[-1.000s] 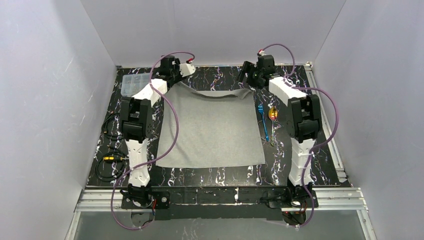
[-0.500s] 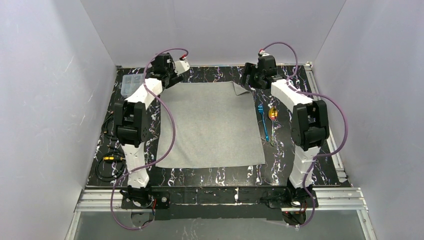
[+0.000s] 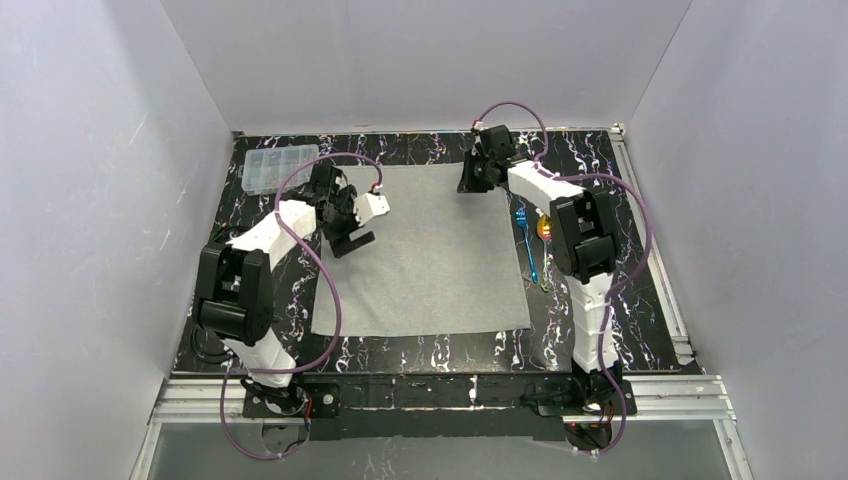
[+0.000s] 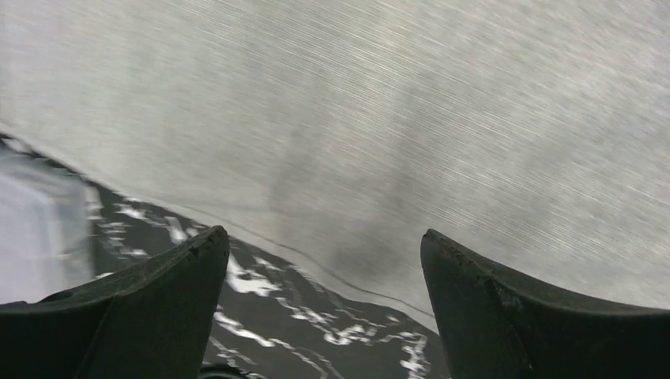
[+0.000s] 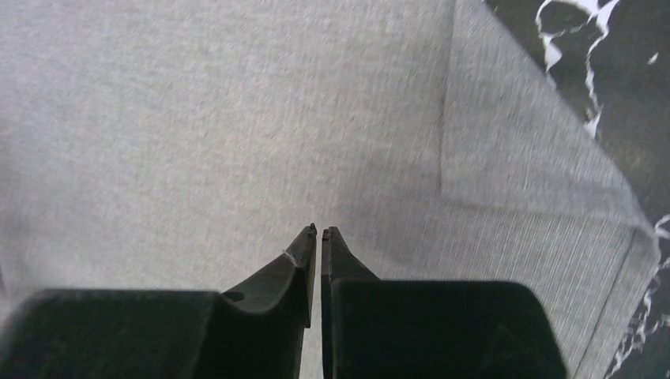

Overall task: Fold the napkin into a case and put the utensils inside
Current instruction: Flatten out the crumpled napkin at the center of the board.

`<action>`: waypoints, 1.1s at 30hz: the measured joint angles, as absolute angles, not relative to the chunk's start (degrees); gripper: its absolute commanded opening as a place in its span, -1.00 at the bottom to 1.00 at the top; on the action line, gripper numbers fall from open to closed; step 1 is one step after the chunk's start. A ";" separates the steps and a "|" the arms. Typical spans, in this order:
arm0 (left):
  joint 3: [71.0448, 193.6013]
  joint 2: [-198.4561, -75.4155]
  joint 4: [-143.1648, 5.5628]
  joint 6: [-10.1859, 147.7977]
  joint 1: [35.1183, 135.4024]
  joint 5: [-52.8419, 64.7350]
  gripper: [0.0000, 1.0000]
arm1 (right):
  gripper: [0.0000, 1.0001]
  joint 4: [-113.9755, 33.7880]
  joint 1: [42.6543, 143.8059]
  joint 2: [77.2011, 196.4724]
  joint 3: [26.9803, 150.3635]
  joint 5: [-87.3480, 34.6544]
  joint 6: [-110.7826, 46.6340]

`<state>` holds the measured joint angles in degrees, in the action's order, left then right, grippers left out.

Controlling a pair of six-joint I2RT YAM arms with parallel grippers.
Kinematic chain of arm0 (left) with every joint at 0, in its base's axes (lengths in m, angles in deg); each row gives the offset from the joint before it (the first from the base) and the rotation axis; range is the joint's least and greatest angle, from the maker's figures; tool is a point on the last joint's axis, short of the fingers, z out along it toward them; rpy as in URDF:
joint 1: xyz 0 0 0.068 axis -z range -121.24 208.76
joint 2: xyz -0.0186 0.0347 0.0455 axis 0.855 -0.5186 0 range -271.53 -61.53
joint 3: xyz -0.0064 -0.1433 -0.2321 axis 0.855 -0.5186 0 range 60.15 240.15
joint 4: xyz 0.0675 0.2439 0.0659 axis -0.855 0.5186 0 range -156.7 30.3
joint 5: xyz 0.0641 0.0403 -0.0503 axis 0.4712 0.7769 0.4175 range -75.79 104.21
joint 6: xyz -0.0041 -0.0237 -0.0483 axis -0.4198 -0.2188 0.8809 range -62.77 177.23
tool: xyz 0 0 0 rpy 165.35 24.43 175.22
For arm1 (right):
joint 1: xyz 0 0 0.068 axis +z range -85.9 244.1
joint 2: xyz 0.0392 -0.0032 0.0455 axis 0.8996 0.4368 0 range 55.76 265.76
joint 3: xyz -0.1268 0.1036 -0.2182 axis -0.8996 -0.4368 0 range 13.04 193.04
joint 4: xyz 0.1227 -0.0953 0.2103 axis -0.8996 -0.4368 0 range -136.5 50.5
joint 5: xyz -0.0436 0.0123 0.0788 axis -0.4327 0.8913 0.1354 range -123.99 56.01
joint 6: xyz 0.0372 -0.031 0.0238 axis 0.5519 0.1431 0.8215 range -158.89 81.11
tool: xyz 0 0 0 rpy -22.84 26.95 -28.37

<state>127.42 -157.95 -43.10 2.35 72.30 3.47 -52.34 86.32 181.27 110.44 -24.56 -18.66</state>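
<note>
Grey cloth fills most of what we see: the napkin [image 3: 430, 260] lies spread flat in one layer on the dark marbled bench [image 3: 420, 352], its sides roughly square with the bench edges. We see no case formed yet.

Our left fingers [image 4: 182, 276] stand wide apart with nothing between them. They hang over the napkin's left edge, and the wrist view shows cloth ahead and bare bench below the tips. That view is streaked with blur, so we cannot tell whether the tips touch the cloth.

Our right fingers [image 5: 304, 253] are closed to a thin slit, and we see nothing caught in it. They sit low over the napkin near its far right corner, where a small flap [image 5: 513, 142] of the cloth is turned over onto itself.

Two utensils lie on the bench just beside the napkin's right edge. We see the blue fork [image 3: 527, 245] with its long axis running near to far, along that edge. A gold spoon [image 3: 545, 228] lies just right of it, partly hidden by the right arm. A clear plastic box [image 3: 278, 166] sits at the far left corner, apart from the napkin.
</note>
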 measured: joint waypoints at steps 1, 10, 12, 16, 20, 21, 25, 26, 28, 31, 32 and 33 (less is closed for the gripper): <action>126.35 -157.67 -42.08 2.38 72.26 2.85 0.75 | -0.73 -53.15 86.19 182.47 111.75 -24.67 -19.01; 119.99 -154.48 -39.21 -0.92 74.42 1.74 0.64 | -0.76 -54.74 85.34 188.11 119.25 -28.69 -21.15; 118.02 -154.43 -39.89 -2.39 75.73 2.94 0.60 | -0.76 -55.01 85.10 189.25 121.02 -29.19 -21.20; 114.89 -154.67 -40.33 -4.81 77.31 5.30 0.59 | -0.76 -55.31 84.40 191.72 124.30 -29.69 -21.37; 113.08 -153.65 -42.25 -6.96 77.35 6.33 0.59 | -0.70 -56.58 83.68 193.33 125.81 -30.92 -22.05; 112.51 -153.16 -42.82 -7.52 77.44 6.50 0.59 | -0.63 -56.71 83.54 193.92 126.53 -31.24 -22.27; 110.76 -151.77 -44.50 -9.49 77.63 7.36 0.58 | -0.29 -57.61 82.71 195.76 129.74 -34.11 -22.70; 110.52 -151.57 -44.79 -9.89 77.72 7.44 0.58 | -0.28 -57.89 82.34 195.87 130.64 -35.00 -22.86; 110.26 -151.35 -45.07 -10.41 77.79 7.51 0.58 | -0.16 -58.20 81.38 195.87 132.19 -36.60 -22.86; 110.24 -151.33 -45.09 -10.72 77.87 7.57 0.58 | -0.16 -57.61 79.41 195.59 133.57 -39.31 -22.92; 110.24 -151.33 -45.09 -10.74 77.90 7.60 0.58 | -0.23 -57.56 78.67 195.19 133.50 -40.23 -23.03; 110.24 -151.33 -45.09 -10.74 77.92 7.62 0.57 | -0.34 -57.37 78.10 194.58 132.91 -40.82 -23.21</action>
